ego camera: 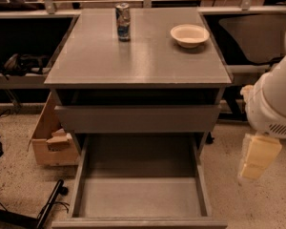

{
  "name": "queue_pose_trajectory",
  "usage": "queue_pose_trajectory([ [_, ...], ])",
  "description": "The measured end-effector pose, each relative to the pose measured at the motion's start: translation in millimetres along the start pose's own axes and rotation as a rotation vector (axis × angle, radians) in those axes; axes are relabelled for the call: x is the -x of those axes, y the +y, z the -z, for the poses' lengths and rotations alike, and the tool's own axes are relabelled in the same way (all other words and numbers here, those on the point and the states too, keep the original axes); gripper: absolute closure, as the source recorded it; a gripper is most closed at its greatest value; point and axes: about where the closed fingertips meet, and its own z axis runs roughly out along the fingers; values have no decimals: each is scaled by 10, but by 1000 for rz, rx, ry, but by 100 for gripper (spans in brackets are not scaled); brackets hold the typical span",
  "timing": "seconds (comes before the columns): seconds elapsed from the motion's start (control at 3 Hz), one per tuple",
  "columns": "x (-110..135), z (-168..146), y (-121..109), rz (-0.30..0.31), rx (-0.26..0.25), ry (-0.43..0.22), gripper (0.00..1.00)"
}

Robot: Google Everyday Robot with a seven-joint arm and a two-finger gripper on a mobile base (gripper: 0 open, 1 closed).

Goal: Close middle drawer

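The middle drawer is pulled far out of the grey cabinet. Its wide grey tray is empty, and its flat front lies at the bottom edge of the view. A shut grey drawer front sits above it, under the cabinet top. My white arm comes in from the right. My cream-coloured gripper hangs pointing down, to the right of the open drawer's right side wall and apart from it.
A drink can and a cream bowl stand on the cabinet top. A cardboard box sits on the floor to the left. A black pole lies at the lower left. Dark shelves flank the cabinet on both sides.
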Motion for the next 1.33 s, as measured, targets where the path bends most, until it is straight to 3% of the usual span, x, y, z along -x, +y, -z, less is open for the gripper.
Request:
queue_pose_trajectory([
  [0.33,-5,-491,364,1,7,-21,0],
  [0.67,15,-1235,771,-13,49,-32,0],
  [1.0,-55,-1503,1002,-11,69,-29,0],
  [1.33,-61,-1488,1000,-10,70,-27,0],
])
